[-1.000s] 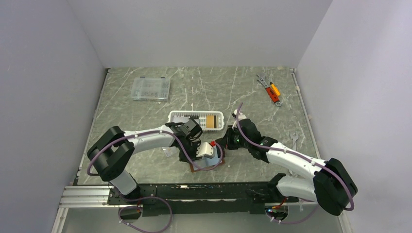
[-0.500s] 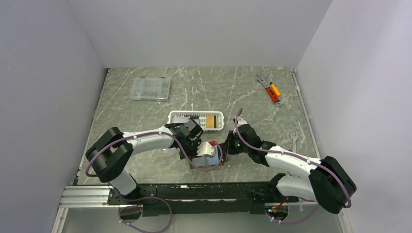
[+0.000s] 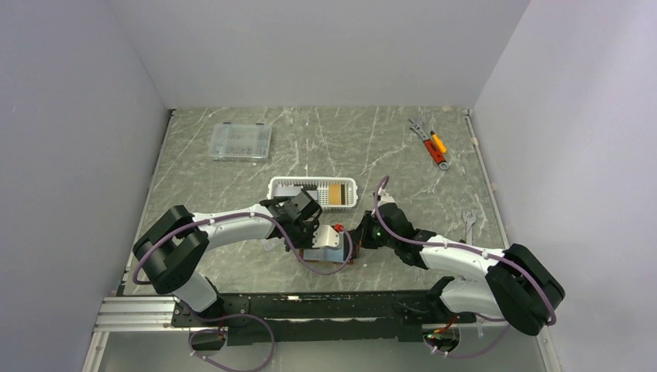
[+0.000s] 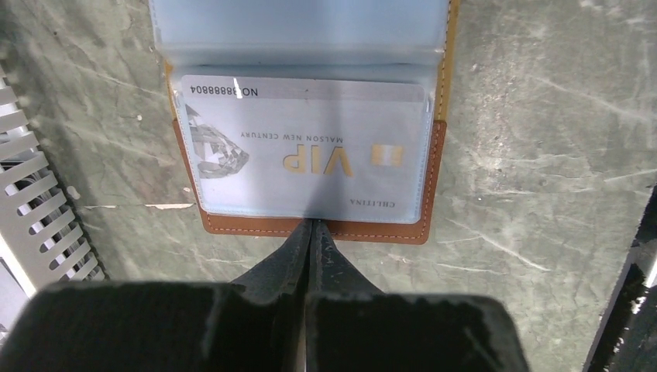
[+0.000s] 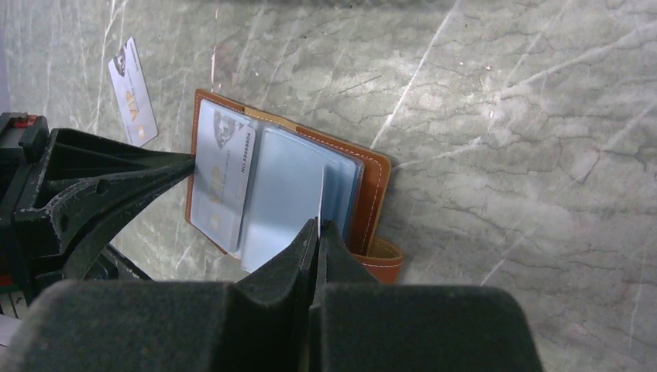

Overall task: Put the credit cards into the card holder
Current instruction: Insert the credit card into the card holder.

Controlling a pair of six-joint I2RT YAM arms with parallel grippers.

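The card holder [image 4: 387, 230], brown leather with pale blue sleeves, lies open on the table. A grey-white VIP credit card [image 4: 310, 155] sits almost fully inside its nearest sleeve. My left gripper [image 4: 310, 223] is shut, with its tips against the near edge of that sleeve and nothing between the jaws. In the right wrist view my right gripper [image 5: 319, 225] is shut on a thin sleeve page of the card holder [image 5: 376, 186] and holds it upright. Another grey-white card [image 5: 133, 91] lies flat on the table beyond the holder. From above, both grippers meet over the holder [image 3: 329, 260].
A white slotted basket [image 3: 290, 187] behind the holder holds an orange-gold card [image 3: 337, 194]. There is a clear compartment box [image 3: 241, 141] at the back left and hand tools [image 3: 434, 147] at the back right. A small wrench [image 3: 469, 221] lies to the right.
The jaws of my left gripper have closed and it sits at the holder's edge with the card pushed in. The right arm has lowered slightly, still gripping the sleeve.
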